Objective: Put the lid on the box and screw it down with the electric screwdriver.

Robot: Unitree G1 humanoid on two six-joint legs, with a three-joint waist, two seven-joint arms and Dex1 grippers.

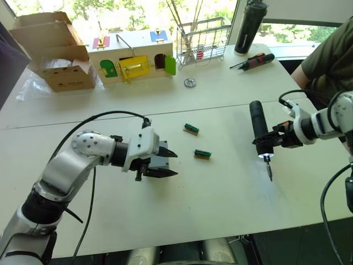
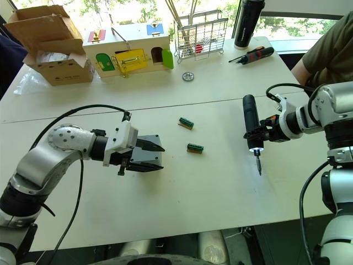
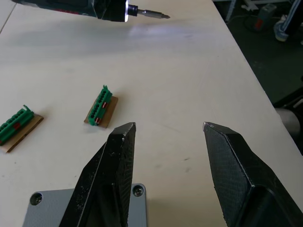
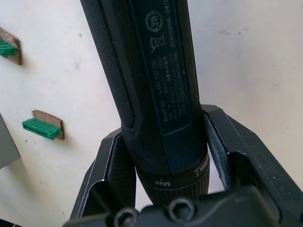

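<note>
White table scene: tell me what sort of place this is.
Probably a robotics test bench or lab beside a window. Signs: the long black electric screwdriver held in the right hand, small green terminal blocks on brown card, and a pale wooden box with coloured doors on the white table.

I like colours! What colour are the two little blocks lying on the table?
Green, each on a brown base; the left wrist view shows them best.
</note>
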